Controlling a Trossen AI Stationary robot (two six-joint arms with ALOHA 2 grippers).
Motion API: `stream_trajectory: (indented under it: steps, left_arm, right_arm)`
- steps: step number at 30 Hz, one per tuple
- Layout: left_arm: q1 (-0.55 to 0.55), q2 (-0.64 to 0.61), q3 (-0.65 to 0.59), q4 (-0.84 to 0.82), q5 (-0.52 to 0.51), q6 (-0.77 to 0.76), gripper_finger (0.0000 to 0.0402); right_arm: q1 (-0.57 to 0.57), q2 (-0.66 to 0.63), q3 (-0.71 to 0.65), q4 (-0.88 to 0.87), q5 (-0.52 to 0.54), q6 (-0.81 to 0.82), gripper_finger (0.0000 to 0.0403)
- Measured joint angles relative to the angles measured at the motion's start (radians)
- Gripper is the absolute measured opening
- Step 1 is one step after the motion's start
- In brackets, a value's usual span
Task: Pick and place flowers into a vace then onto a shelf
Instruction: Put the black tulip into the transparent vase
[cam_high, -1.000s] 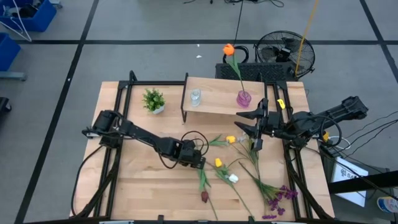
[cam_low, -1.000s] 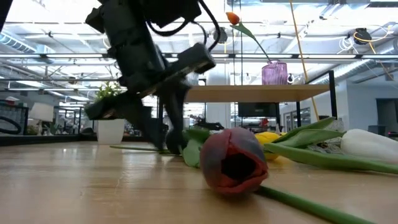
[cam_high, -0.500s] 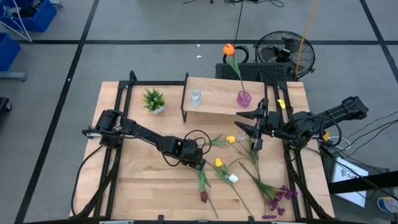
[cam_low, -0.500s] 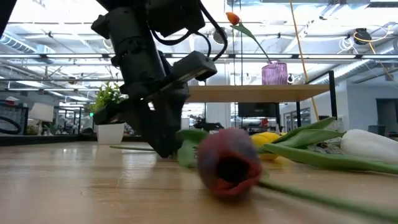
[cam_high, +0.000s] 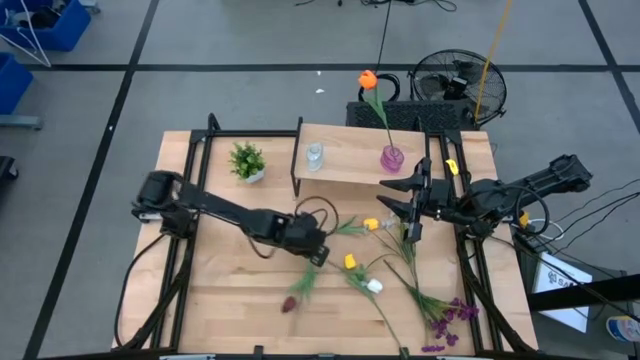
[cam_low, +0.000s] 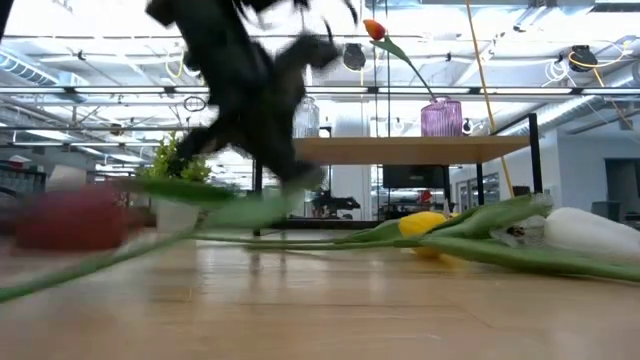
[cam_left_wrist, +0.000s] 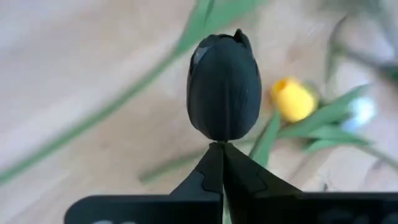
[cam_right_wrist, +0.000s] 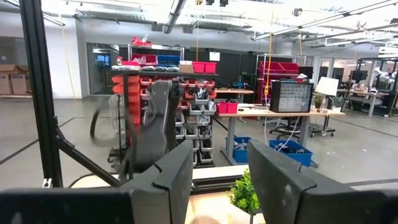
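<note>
My left gripper (cam_high: 316, 254) is mid-table, shut on a black flower, near a dark red flower (cam_high: 289, 303) whose blurred head (cam_low: 70, 215) shows off the wood in the low view. Loose flowers lie to its right: two yellow ones (cam_high: 351, 261), a white one (cam_high: 375, 286) and purple ones (cam_high: 450, 315). On the shelf (cam_high: 345, 170) stands a purple vase (cam_high: 392, 158) holding an orange flower (cam_high: 368, 78). My right gripper (cam_high: 410, 205) hovers open beside the shelf's right end, nothing between its fingers (cam_right_wrist: 168, 180). My left gripper pinches the black flower's green stem (cam_high: 311, 270) between its two shut fingers, right below the head. The fingers slant down from above and lie across the stem. The flower is lifted off the table, its head at the fingertips.
A small potted plant (cam_high: 246, 160) stands at the far left of the table. A clear glass (cam_high: 314, 155) sits on the shelf's left end. Bare wood lies on the table's near left (cam_high: 220, 300).
My left gripper has shut on the black flower's stem and risen a little toward the far edge. The flower, which lay on the table, is lifted clear, and the dark red flower's head has swung toward the table's left.
</note>
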Motion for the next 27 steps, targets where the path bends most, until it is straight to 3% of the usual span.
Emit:
stream_trajectory:
  steps: [6,13,16,22,25,27]
  left_arm:
    - [-0.006,-0.215,0.0,-0.025,-0.266,0.063,0.0001]
    - [0.003,-0.454,0.002,0.038,-0.593,0.306,0.0001]
    - [0.008,-0.531,0.002,0.15,-0.711,0.564,0.0001]
    - [0.008,-0.587,0.002,0.668,-0.883,1.332,0.0]
    - [0.018,-0.589,0.003,0.904,-0.907,1.646,0.0]
    - [0.035,-0.589,0.003,0.981,-0.905,1.754,0.0]
  right_arm:
    - [0.0,0.0,0.0,-0.003,0.0,0.0,0.0144]
    - [0.0,0.0,0.0,0.0,0.0,0.0,0.0144]
    - [0.0,0.0,0.0,0.0,0.0,0.0,0.0144]
    - [0.0,0.0,0.0,0.001,0.0,0.0,0.0144]
    - [0.0,0.0,0.0,0.003,0.0,0.0,0.0144]
    - [0.0,0.0,0.0,0.007,0.0,0.0,0.0144]
